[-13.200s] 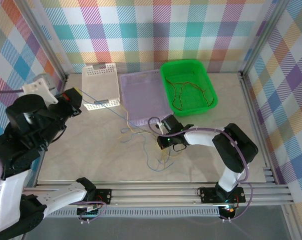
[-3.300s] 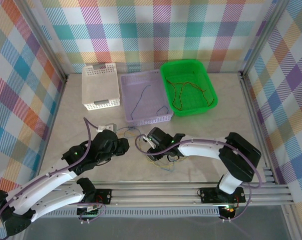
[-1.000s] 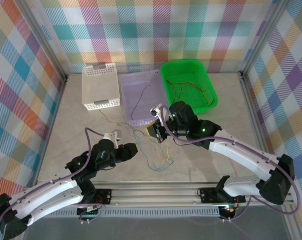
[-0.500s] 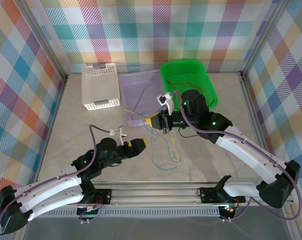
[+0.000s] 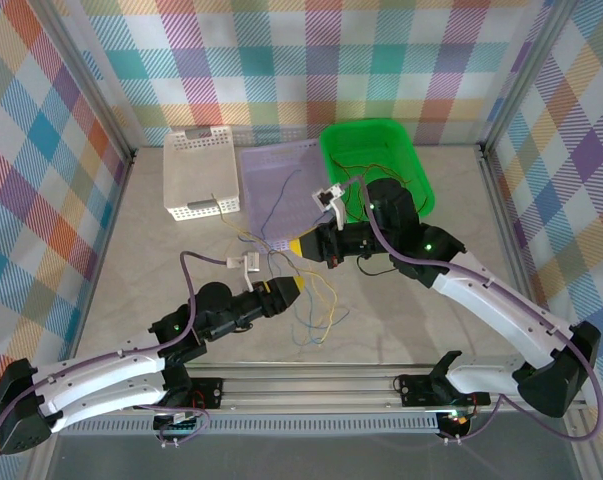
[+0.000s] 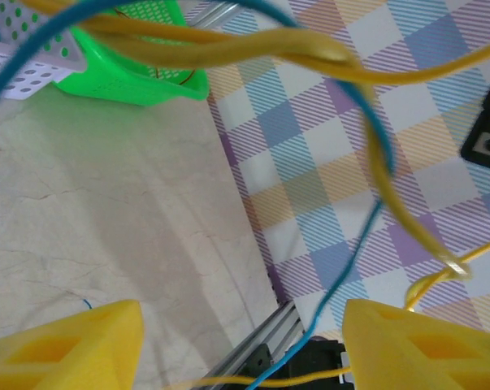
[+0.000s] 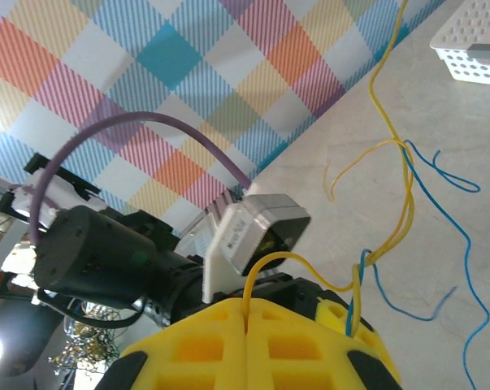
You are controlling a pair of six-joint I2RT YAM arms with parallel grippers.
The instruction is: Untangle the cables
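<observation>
The right gripper [image 5: 307, 246] stays clamped on the cables [image 5: 321, 300]; the left gripper [image 5: 292, 290], jaws wide apart, has crept closer at its 7 o'clock.

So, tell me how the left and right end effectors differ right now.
The left end effector stands open, pinching nothing; the right end effector is shut on a yellow cable. The left sits nearer the table's front edge; the right is by the purple basket. Both have yellow fingers.
</observation>
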